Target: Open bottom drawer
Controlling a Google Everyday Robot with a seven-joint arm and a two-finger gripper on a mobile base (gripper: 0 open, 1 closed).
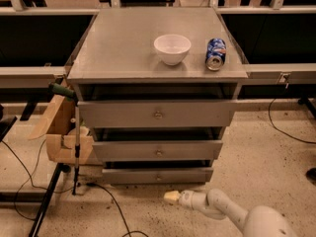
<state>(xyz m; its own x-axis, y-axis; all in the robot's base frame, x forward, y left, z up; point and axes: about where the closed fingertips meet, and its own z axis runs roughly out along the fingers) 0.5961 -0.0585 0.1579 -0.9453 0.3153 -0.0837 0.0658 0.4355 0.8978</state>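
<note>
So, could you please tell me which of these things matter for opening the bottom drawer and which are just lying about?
For the job: bottom drawer; gripper, low by the floor just in front of it.
Lying about: white bowl and blue can on the cabinet top; cardboard box at the left.

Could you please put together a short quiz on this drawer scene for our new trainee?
1. True or false: the gripper touches the knob of the bottom drawer.
2. What is beside the white bowl on the cabinet top? A) a blue can B) a mug C) a sponge
3. Fill in: there are ___ drawer fronts.
Key: 1 false, the gripper is low over the floor, apart from the knob; 2 A; 3 three.
</note>
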